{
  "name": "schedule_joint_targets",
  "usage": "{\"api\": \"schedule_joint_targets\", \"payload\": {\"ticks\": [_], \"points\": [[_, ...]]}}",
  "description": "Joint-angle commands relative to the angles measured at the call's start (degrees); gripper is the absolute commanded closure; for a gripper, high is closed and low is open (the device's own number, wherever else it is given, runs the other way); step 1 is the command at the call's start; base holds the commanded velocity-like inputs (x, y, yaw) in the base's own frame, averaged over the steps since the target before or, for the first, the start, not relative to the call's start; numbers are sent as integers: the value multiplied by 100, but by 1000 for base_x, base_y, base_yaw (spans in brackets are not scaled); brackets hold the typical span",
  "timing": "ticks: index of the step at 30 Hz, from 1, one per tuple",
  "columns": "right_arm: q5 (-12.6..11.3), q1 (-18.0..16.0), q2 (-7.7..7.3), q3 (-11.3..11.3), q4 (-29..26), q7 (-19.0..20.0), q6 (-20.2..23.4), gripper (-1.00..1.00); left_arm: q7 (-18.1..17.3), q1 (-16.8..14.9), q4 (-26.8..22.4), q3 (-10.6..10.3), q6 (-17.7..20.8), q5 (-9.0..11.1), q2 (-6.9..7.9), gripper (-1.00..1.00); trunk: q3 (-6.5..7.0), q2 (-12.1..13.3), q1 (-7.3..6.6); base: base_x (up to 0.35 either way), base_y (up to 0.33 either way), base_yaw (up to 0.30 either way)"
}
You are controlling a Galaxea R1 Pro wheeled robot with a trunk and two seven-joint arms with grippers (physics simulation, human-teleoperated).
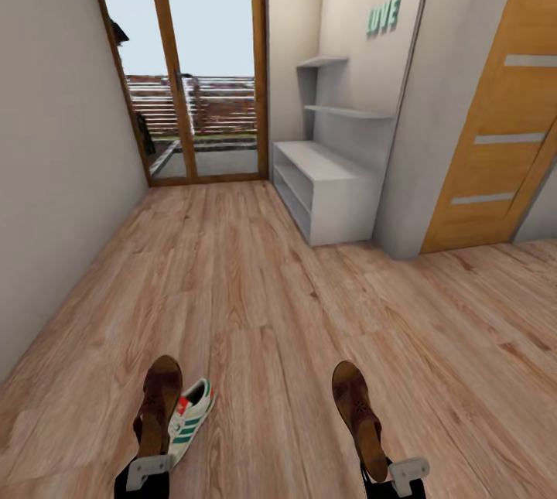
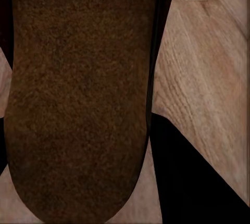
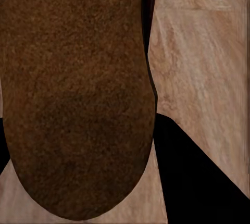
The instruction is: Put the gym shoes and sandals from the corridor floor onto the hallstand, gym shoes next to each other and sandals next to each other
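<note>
My left hand (image 1: 148,468) is clamped on one dark brown leather open sandal (image 1: 158,403), my right hand (image 1: 402,474) clamped on the other brown sandal (image 1: 358,415); both are held above the warm brown wood-plank corridor floor (image 1: 255,305). One white lace-up sneaker with teal stripes (image 1: 189,420) lies on the floor just beside the left sandal (partly hidden by it). The light-grey hallstand with staggered upper shelves (image 1: 329,182) stands well ahead against the right wall, near the glass door (image 1: 209,66). Wrist views: rough brown sole (image 2: 78,99), same on the right (image 3: 73,94).
</note>
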Motion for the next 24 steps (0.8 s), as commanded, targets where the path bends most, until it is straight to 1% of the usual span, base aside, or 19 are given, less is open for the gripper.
{"api": "schedule_joint_targets", "payload": {"ticks": [1, 24], "points": [[-15, -3, -3, 20, 3, 8, -12, 100, -30, -1, 0, 11, -11, 13, -1, 100, -5, -2, 2, 283, -158, -10], [-15, -3, -3, 20, 3, 15, -12, 100, -26, -3, 0, 20, -11, 17, -1, 100, -5, -2, 2, 301, -146, -1]]}}
